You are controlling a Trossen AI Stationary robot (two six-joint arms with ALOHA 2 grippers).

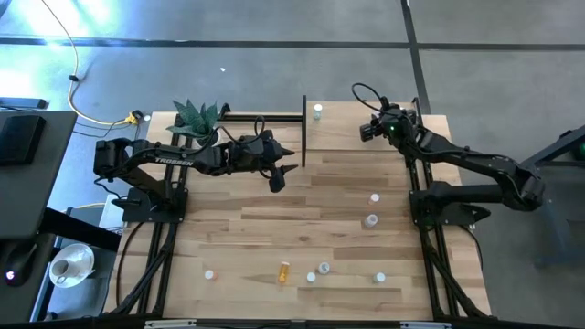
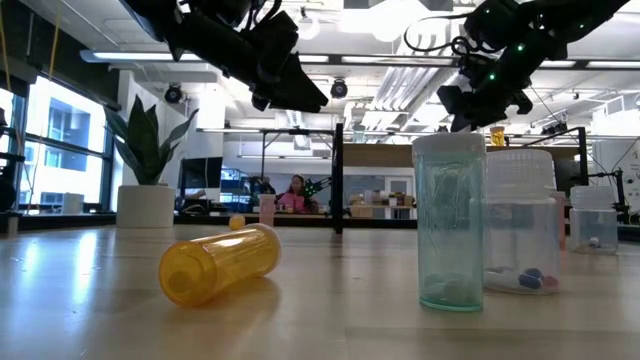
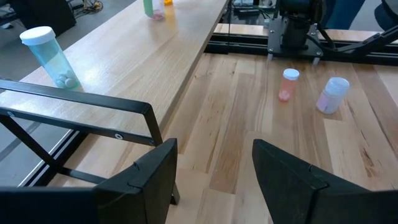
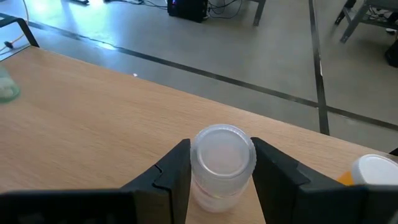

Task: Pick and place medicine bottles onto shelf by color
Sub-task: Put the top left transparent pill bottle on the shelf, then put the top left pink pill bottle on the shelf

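My right gripper (image 4: pixel 222 168) hangs over the shelf (image 1: pixel 347 128), shut on a clear bottle with a pale cap (image 4: pixel 222 155). Beside it on the shelf stands an orange bottle (image 4: pixel 373 171), and a teal bottle (image 4: pixel 6 87) stands farther along. My left gripper (image 3: pixel 214 180) is open above the table by the shelf's left end (image 3: pixel 155 56), holding nothing. A pink bottle (image 3: pixel 287 84) and a pale bottle (image 3: pixel 333 94) stand on the table. Near the front edge, an orange bottle (image 2: pixel 220 265) lies on its side and a teal bottle (image 2: pixel 450 220) stands upright. My right gripper pinches the clear bottle just under its cap (image 4: pixel 199 177), one finger on each side. The fingers slant down from the table's right side. The bottle stands upright between them above the shelf board; its base is in view.
A potted plant (image 1: pixel 196 117) stands at the far left by the left arm. Black posts and a bar (image 3: pixel 81 106) frame the shelf's left end. Several more small bottles (image 1: pixel 324 268) are scattered along the near edge, two (image 1: pixel 370 219) at mid right.
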